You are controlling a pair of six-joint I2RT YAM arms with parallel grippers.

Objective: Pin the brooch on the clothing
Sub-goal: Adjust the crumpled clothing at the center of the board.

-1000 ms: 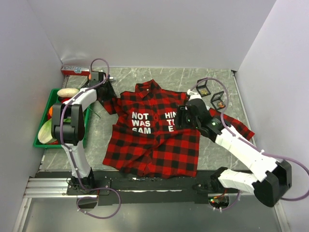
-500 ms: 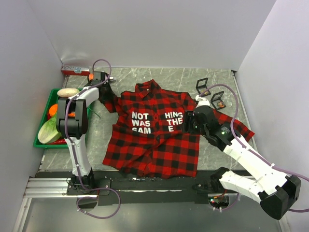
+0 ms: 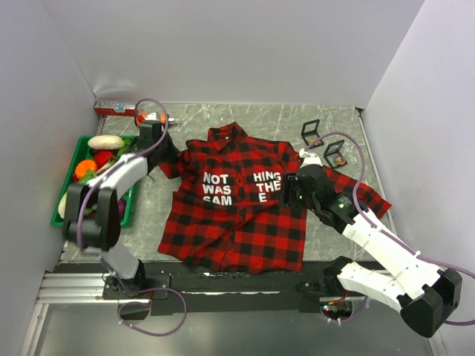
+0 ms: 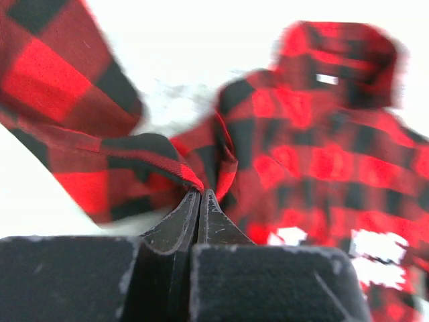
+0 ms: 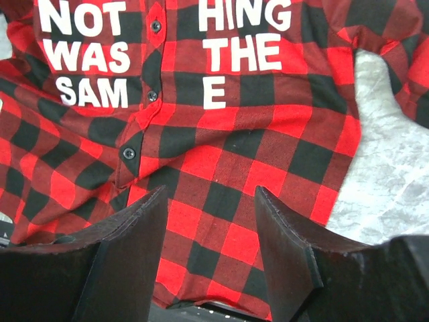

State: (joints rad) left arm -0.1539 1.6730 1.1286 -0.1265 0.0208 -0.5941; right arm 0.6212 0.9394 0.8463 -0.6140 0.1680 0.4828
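Plaid shirt lies flat and face up on the counter. Its collar points at the far wall and its hem at the arm bases, so the long axis runs near to far. Left arm reaches forward along the left side, and the left fingers are clenched tight on a pinch of sleeve cloth. Right arm stretches in from the right. The right fingers hang over the shirt front below the lettering, spread apart, grasping nothing.
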